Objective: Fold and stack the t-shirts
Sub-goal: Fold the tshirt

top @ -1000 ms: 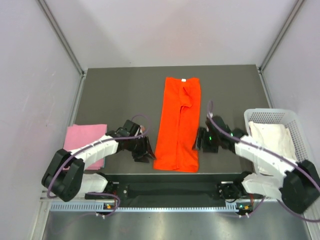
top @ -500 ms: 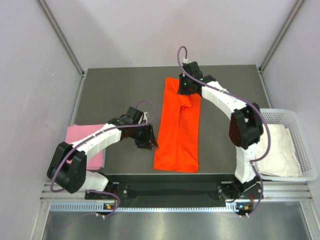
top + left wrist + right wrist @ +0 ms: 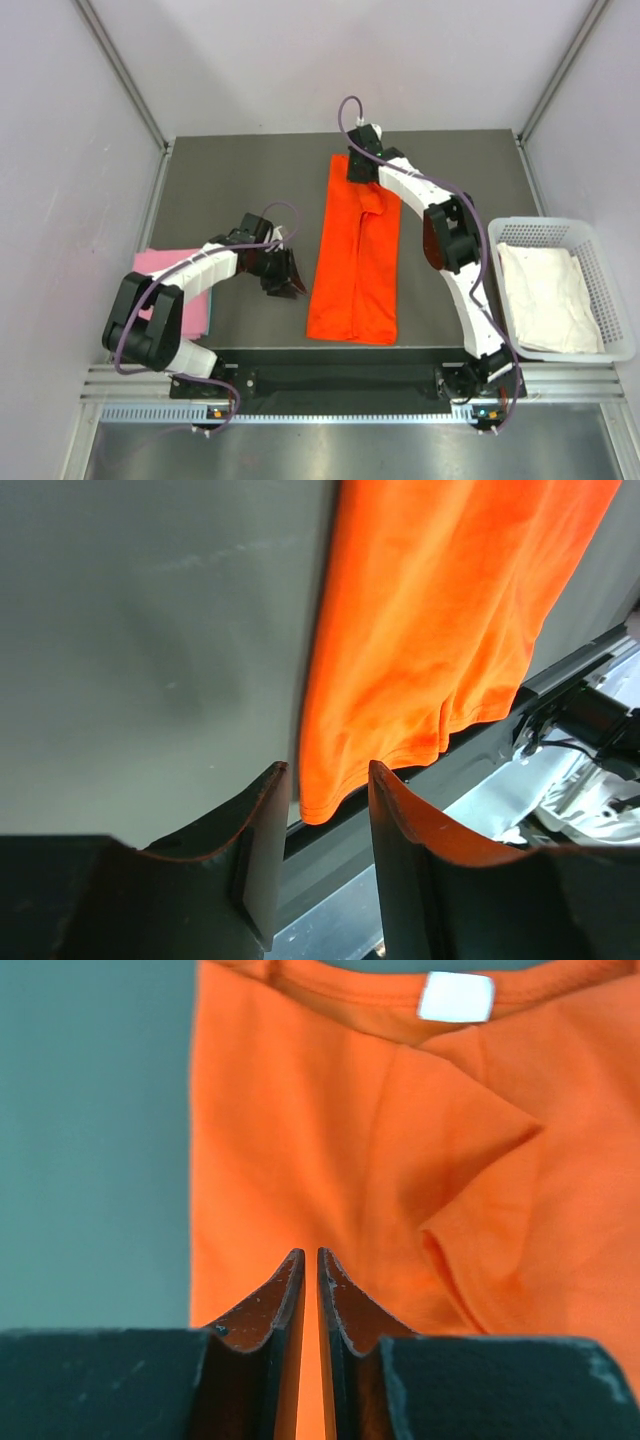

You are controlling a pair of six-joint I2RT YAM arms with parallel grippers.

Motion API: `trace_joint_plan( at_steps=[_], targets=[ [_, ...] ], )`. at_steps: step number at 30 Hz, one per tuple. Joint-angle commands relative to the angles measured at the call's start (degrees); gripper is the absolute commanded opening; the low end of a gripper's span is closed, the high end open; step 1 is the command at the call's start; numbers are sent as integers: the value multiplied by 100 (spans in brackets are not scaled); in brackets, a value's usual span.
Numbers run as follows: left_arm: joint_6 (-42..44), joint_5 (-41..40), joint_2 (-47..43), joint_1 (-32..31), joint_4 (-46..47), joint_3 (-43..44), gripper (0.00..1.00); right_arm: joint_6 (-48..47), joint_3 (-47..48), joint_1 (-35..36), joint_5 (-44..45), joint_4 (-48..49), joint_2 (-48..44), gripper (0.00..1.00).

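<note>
Soft orange shirt (image 3: 355,250), folded long, lies on the table (image 3: 240,190).
It is light and floppy, so I should hold it by its corners. My right pincer (image 3: 309,1255) is almost pressed together over the far end; I cannot tell if it nips cloth. My left pincer (image 3: 326,770) is spread by the near corner.

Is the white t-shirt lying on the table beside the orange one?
No, the white t-shirt lies inside the white basket at the right.
</note>
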Motion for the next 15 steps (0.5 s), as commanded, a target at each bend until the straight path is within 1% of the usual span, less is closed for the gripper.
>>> trace_joint_plan(
  at_steps=[1,6,11,15],
  targets=[
    [333,399,113,283,136,80,42,106,310,-212,364,-63,19,11],
    [631,514,104,556,-110,133,41,-96,38,-598,267,-133,-86,12],
    [755,576,26,670,-216,80,41,-342,-129,-880,241,-125,-235,12],
    [729,593,-71,688,-234,53,41,-527,212,-951,302,-370,-104,13]
  ],
)
